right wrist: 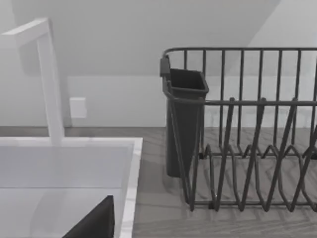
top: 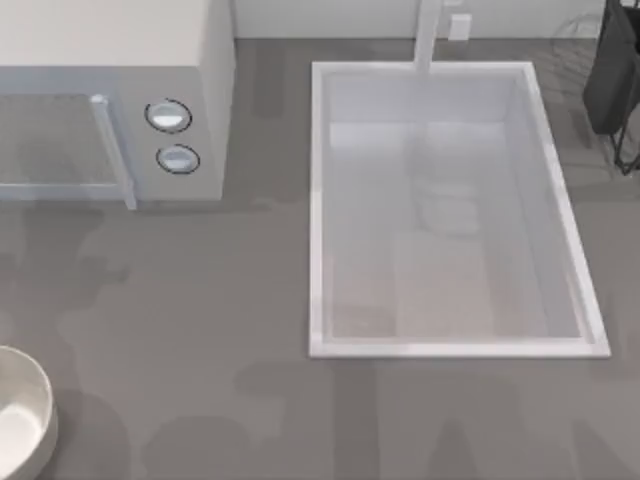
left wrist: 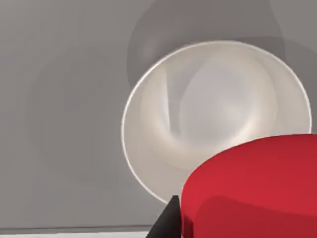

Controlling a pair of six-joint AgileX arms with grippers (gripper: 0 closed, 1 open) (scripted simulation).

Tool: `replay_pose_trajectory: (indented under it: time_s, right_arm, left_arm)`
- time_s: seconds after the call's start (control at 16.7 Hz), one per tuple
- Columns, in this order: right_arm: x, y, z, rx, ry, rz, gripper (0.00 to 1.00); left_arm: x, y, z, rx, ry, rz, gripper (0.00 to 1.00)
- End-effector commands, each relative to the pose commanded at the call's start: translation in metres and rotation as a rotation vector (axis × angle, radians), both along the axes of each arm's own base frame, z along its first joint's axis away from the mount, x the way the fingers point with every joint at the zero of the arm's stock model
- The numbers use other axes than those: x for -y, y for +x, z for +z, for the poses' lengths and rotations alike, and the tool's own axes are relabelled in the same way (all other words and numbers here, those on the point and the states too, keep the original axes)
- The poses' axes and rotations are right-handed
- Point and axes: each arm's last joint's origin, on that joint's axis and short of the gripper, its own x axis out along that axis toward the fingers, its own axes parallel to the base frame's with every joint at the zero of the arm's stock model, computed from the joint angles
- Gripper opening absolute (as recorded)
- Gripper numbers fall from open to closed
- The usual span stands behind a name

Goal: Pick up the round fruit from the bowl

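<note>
Red round fruit pinched by left end effector, above white bowl

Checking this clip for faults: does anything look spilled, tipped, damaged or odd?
Nothing stands out. The round fruit sits close to the left wrist camera above the bowl, which stands upright and empty.

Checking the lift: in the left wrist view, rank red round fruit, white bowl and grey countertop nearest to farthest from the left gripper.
1. Red round fruit, beside the left gripper.
2. White bowl, beyond it.
3. Grey countertop, under the bowl.
</note>
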Motion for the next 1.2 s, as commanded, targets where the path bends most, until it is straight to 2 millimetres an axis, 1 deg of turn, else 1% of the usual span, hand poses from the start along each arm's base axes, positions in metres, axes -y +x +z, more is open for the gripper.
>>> replay_pose_trajectory:
  time_s: [0.12, 0.18, 0.3, 0.36, 0.54, 0.72, 0.84, 0.9, 0.96, 1.08, 1.2]
  right_arm:
    - [0.000, 0.000, 0.000, 0.000, 0.000, 0.000, 1.00]
    - [0.000, 0.000, 0.000, 0.000, 0.000, 0.000, 1.00]
    - [0.000, 0.000, 0.000, 0.000, 0.000, 0.000, 1.00]
    - [0.000, 0.000, 0.000, 0.000, 0.000, 0.000, 1.00]
    - [0.000, 0.000, 0.000, 0.000, 0.000, 0.000, 1.00]
    - [0.000, 0.000, 0.000, 0.000, 0.000, 0.000, 1.00]
    - [0.000, 0.000, 0.000, 0.000, 0.000, 0.000, 1.00]
    - [0.000, 0.000, 0.000, 0.000, 0.000, 0.000, 1.00]
    - [0.000, 0.000, 0.000, 0.000, 0.000, 0.000, 1.00]
    - [0.000, 0.000, 0.000, 0.000, 0.000, 0.000, 1.00]
    - [0.000, 0.000, 0.000, 0.000, 0.000, 0.000, 1.00]
  left_arm:
    - [0.000, -0.012, 0.031, 0.013, 0.000, 0.000, 0.00]
    - [0.001, -0.018, 0.043, 0.020, 0.001, 0.001, 0.00]
    - [0.001, -0.027, 0.058, 0.031, 0.001, 0.001, 0.00]
    - [0.001, -0.029, 0.061, 0.034, 0.001, 0.001, 0.00]
    - [0.001, -0.029, 0.062, 0.035, 0.001, 0.001, 0.00]
    - [0.002, -0.025, 0.061, 0.032, 0.001, 0.005, 0.00]
    - [0.008, -0.009, 0.063, 0.035, -0.001, 0.009, 0.00]
    - [0.013, 0.003, 0.064, 0.035, -0.003, 0.011, 0.00]
    - [0.020, 0.017, 0.063, 0.031, -0.005, 0.013, 0.00]
    - [0.040, 0.053, 0.054, 0.013, -0.010, 0.016, 0.00]
    - [0.070, 0.091, 0.037, -0.013, -0.012, 0.017, 0.00]
